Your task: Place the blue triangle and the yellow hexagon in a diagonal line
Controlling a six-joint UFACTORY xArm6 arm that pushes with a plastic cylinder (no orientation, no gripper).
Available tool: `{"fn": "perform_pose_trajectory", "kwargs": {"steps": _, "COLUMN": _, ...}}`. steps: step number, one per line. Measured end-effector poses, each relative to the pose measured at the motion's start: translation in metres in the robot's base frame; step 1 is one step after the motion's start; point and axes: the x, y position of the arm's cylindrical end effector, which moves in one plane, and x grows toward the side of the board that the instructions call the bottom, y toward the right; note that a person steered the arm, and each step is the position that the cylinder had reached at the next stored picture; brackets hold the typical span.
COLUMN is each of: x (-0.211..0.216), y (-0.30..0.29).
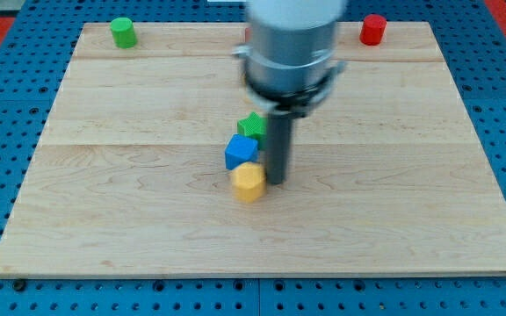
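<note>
My tip point(277, 182) touches the right side of the yellow hexagon point(249, 182), w/ the blue cube point(241, 151) just above it. The blue triangle is hidden (prob. behind the arm point(290, 44)). No fingers, only a rod.

Green cylinder point(123, 32) — top left; red cylinder point(373, 29) — top right.
</note>
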Motion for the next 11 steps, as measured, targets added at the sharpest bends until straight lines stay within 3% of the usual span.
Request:
{"fn": "perform_pose_trajectory", "kwargs": {"steps": 1, "x": 0.021, "y": -0.083}}
{"fn": "perform_pose_trajectory", "kwargs": {"steps": 2, "x": 0.048, "y": -0.073}}
{"fn": "perform_pose_trajectory", "kwargs": {"steps": 3, "x": 0.067, "y": -0.127}}
{"fn": "perform_pose_trajectory", "kwargs": {"steps": 4, "x": 0.022, "y": -0.163}}
{"fn": "perform_pose_trajectory", "kwargs": {"steps": 5, "x": 0.026, "y": -0.133}}
{"fn": "perform_pose_trajectory", "kwargs": {"steps": 7, "x": -0.065, "y": -0.197}}
{"fn": "perform_pose_trajectory", "kwargs": {"steps": 8, "x": -0.053, "y": -0.179}}
{"fn": "perform_pose_trajectory", "kwargs": {"steps": 9, "x": -0.098, "y": -0.190}}
{"fn": "perform_pose_trajectory", "kwargs": {"steps": 11, "x": -0.109, "y": -0.149}}
